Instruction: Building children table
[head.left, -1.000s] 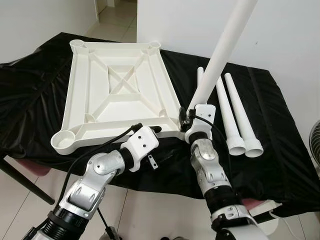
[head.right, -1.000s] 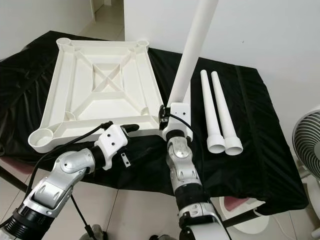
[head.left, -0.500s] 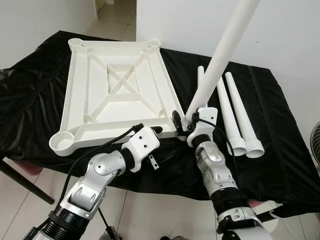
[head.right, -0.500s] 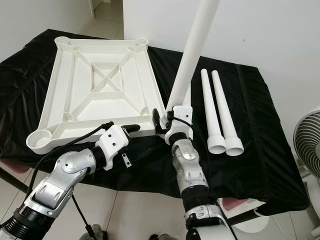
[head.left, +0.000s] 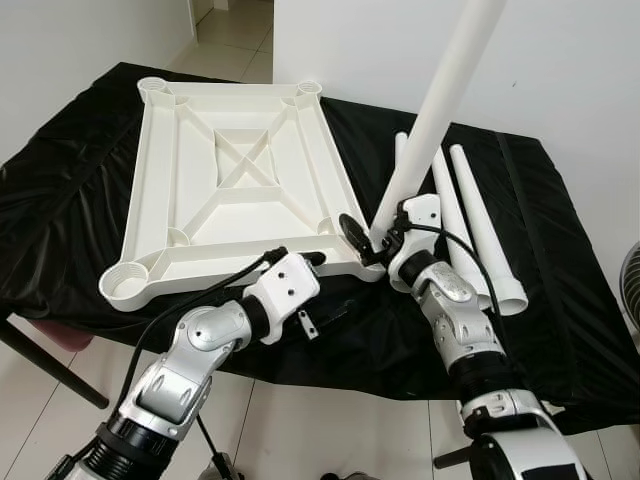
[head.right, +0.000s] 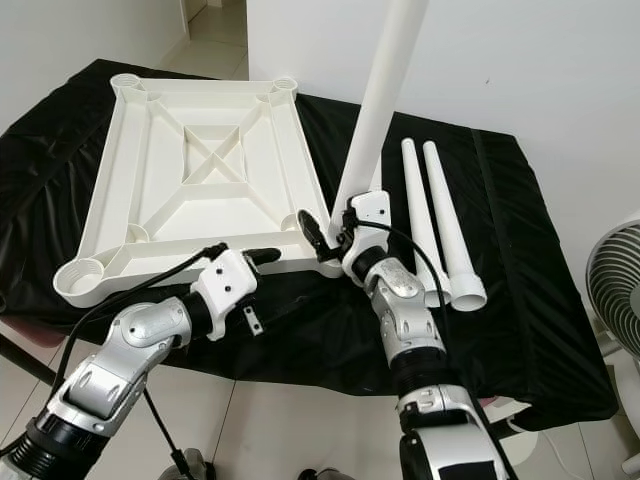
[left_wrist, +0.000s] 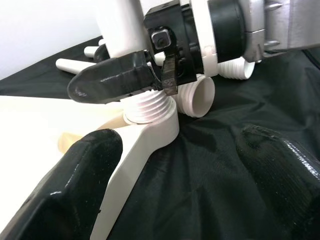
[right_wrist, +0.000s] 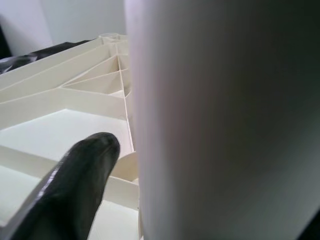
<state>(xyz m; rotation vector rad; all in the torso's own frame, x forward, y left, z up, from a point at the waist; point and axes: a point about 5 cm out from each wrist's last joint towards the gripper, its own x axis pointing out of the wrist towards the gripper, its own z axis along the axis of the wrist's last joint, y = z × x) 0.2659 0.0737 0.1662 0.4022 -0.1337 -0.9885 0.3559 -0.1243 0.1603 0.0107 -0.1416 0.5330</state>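
A white plastic children's table top (head.left: 235, 190) lies upside down on a desk covered with black cloth (head.left: 560, 330). It shows its ribbed underside and a round socket at each corner. At the near right corner, a long white plastic table leg (head.left: 430, 120) stands in the threaded corner socket (left_wrist: 148, 107) and leans a little away from upright. The right gripper (head.left: 368, 235) is at the lower end of this leg. Its fingers (left_wrist: 112, 79) are open around the leg, just above the socket. The left gripper (head.left: 318, 262) is at the near edge of the table top, just beside the same corner. Its fingers (left_wrist: 85, 185) are spread apart and grasp nothing; one is over the white edge and the other over the black cloth. Loose white plastic legs (head.left: 478, 225) lie side by side on the cloth to the right of the standing leg, with their wide ends toward the robot. In the right eye view a grey fan (head.right: 615, 300) stands on the floor beyond the right end of the desk.
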